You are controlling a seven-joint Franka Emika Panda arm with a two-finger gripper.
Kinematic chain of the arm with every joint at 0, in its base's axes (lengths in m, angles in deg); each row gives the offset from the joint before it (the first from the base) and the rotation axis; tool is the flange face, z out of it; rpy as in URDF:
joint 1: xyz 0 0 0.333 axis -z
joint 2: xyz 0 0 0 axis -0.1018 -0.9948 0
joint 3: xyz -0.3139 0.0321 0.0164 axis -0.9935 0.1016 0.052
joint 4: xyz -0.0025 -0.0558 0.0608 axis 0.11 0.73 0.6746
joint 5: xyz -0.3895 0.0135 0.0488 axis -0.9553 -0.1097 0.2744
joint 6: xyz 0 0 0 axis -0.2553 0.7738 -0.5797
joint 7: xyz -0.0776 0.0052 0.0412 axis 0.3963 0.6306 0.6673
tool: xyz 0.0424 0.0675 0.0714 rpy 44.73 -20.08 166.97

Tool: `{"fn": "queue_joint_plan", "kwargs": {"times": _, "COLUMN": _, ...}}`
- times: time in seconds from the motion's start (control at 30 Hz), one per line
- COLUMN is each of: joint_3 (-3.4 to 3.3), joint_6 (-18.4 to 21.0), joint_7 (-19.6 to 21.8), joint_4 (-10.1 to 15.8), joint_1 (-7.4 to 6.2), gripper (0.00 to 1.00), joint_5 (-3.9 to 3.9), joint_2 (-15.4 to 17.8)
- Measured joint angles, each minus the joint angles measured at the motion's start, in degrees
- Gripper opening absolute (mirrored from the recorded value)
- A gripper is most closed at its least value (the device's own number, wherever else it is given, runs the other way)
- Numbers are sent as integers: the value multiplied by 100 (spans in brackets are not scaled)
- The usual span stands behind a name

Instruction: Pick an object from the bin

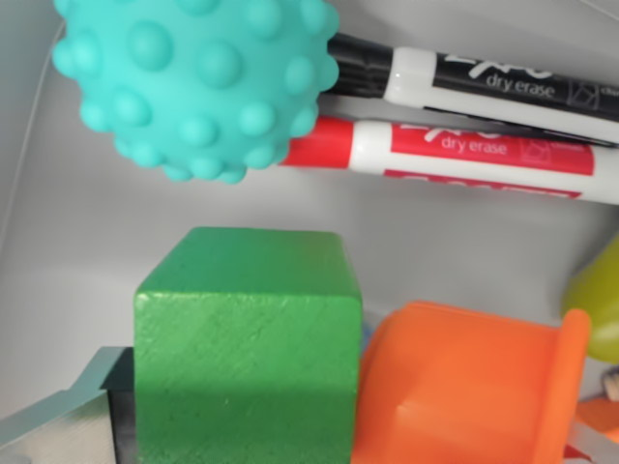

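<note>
The wrist view looks close down into a pale grey bin (68, 251), whose smooth floor fills the gaps between the things lying in it. A green wooden cube (247, 348) sits low in the middle and serves as the landmark. Above it, toward the top of the wrist view's left, rests a teal rubber ball covered in rounded bumps (193, 82), apart from the cube with bare floor between. Running from behind the ball to the wrist view's right lie two dry-erase markers side by side: a black-and-white one (464, 82) farther from the cube and a red-and-white one (464, 155) nearer it. Touching the cube's right face is an orange plastic cup-shaped piece with a flared rim (464, 387). Beyond that, at the right edge, shows part of a yellow-green rounded object (598, 309). A strip of grey metal (58, 425) shows at the cube's lower left; whether the pincer is spread or closed on anything cannot be told.
</note>
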Motion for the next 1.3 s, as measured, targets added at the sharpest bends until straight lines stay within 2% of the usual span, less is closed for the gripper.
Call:
{"fn": "queue_joint_plan", "kwargs": {"times": 0.63, "joint_3": 38, "joint_6": 818, "joint_7": -25, "joint_4": 32, "joint_1": 11, "gripper": 0, "joint_5": 53, "joint_2": 830}}
{"fn": "queue_joint_plan", "kwargs": {"times": 1.3, "joint_3": 60, "joint_6": 1749, "joint_7": -58, "joint_4": -264, "joint_1": 11, "gripper": 0, "joint_5": 104, "joint_2": 1438}}
